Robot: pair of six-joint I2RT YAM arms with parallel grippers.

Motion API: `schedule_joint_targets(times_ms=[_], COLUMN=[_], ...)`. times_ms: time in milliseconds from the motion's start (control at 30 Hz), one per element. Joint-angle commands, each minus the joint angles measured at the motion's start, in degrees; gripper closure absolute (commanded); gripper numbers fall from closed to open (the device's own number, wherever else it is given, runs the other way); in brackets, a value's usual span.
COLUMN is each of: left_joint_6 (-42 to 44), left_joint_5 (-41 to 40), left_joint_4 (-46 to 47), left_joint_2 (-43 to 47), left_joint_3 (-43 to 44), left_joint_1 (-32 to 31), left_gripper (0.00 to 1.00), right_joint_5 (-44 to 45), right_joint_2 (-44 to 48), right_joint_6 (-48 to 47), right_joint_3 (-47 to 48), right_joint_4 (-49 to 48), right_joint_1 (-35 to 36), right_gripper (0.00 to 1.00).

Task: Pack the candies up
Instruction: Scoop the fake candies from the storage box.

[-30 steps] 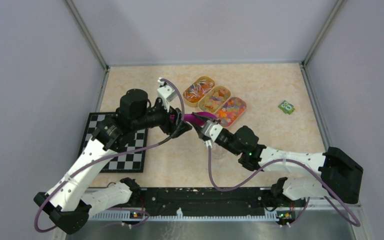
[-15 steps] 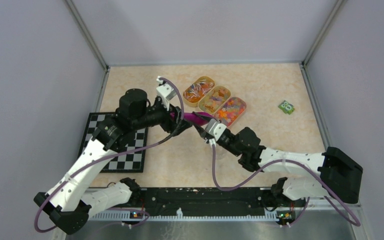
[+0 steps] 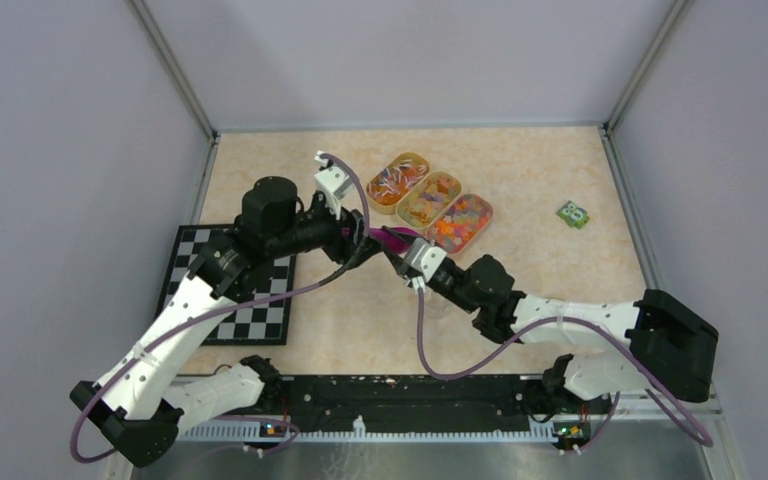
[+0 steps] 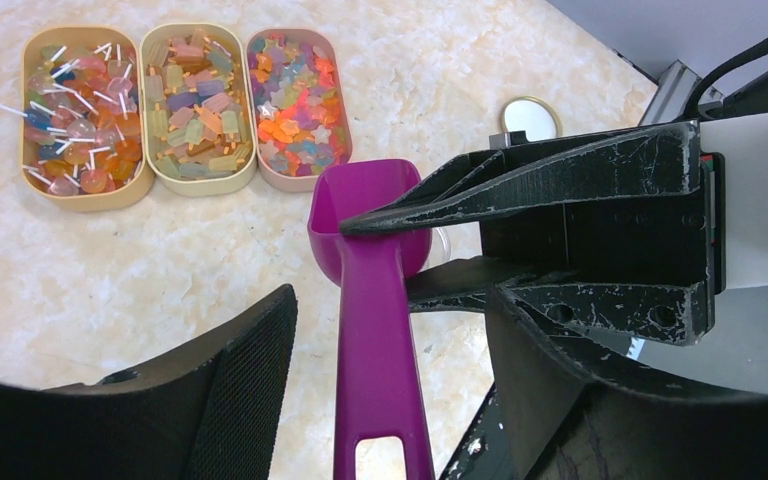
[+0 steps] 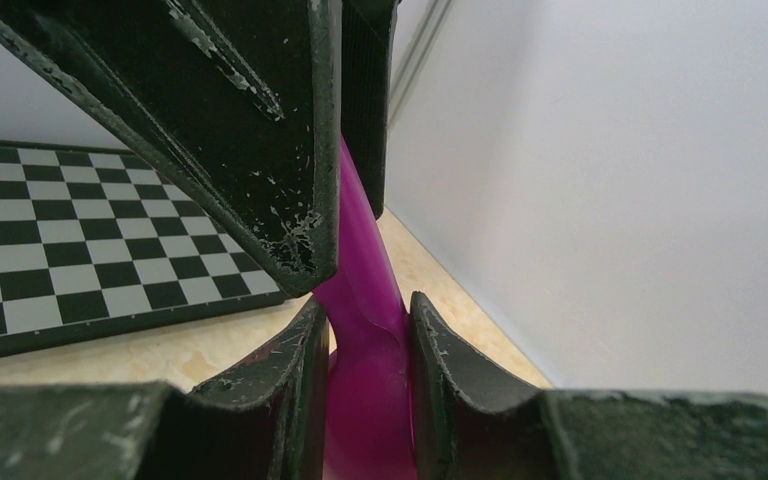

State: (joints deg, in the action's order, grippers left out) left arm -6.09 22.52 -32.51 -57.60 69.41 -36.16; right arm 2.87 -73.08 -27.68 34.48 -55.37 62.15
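Though candies [image 4: 185, 95] show clearly — scoop [image 4: 375, 300] handle cropped.

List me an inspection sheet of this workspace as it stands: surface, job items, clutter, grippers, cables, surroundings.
Surface: beige marbled tabletop; checkerboard mat at its left edge, partly under the left arm.
Job's things: candies fill three oval trays set side by side; purple scoop held off the table, bowl looks empty.
Clutter: small green block at far right; white round disc, partly hidden behind the right gripper.
Grippers: right gripper shut on the scoop; left gripper straddles its handle, grip unclear.
Cables: a purple cable along each arm, the right one drooping in a loop.
Surroundings: grey walls on three sides.
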Motion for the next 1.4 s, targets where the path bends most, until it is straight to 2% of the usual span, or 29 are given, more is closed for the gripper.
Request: schedule_joint_targets(times_ms=[0,100,267,367,433,500,633,700,867,1000,1167,1300,1367], left_joint_6=[-0.70,-0.59,0.48,1.82,2.23,2.55,4.35,5.51,9.16,9.03,8.41,9.33,9.83], left_joint_5=[1.02,1.34,0.95,1.07,1.44,1.62,0.05,-1.63,-5.94,-6.43,-7.69,-6.24,-5.55], left_joint_4=[3.42,3.29,1.99,1.79,2.54,4.60,7.08,6.89,3.92,4.71,5.64,4.87,6.89], left_joint_2=[0.09,0.05,0.27,0.49,0.78,1.37,1.94,1.42,-2.05,-4.17,-8.28,-13.81,-15.45], left_joint_3=[-1.37,-1.40,-1.54,-2.12,-2.87,-3.85,-4.61,-3.78,-1.15,-0.85,0.81,4.17,4.35], left_joint_1=[-0.22,-0.23,-0.23,-0.22,-0.23,-0.22,-0.20,-0.24,-0.14,-0.14,-0.29,-0.30,-0.41], left_gripper=[0.34,0.56,0.79,1.00,1.00,1.00,1.00,1.00,1.00,1.00,1.00,1.00,1.00], right_joint_5=[-1.40,-0.97,0.63,0.99,1.12,2.16,5.81,8.88,12.74,14.40,13.67,14.99,12.30], right_joint_2=[-0.85,-1.08,-0.86,-0.68,-0.57,-0.16,2.86,5.40,14.18,23.41,28.82,27.63,24.65], right_joint_6=[1.48,1.65,1.36,1.17,1.17,1.73,4.68,7.76,14.17,23.99,40.02,43.20,45.36], right_joint_3=[0.82,0.40,-0.93,-1.38,-1.64,-1.92,-4.34,-7.07,-13.69,-13.45,-9.36,-7.44,-4.32], right_joint_4=[-6.16,-7.48,-8.65,-8.80,-8.98,-8.91,-7.95,-6.50,-3.45,10.35,28.32,35.38,40.57], right_joint_1=[1.73,1.88,1.83,1.88,1.84,1.85,1.86,1.80,1.40,-1.81,-15.65,-25.68,-31.84], right_gripper=[1.00,1.00,1.00,1.00,1.00,0.85,0.42,0.33,0.24,0.21,0.23,0.21,0.21])
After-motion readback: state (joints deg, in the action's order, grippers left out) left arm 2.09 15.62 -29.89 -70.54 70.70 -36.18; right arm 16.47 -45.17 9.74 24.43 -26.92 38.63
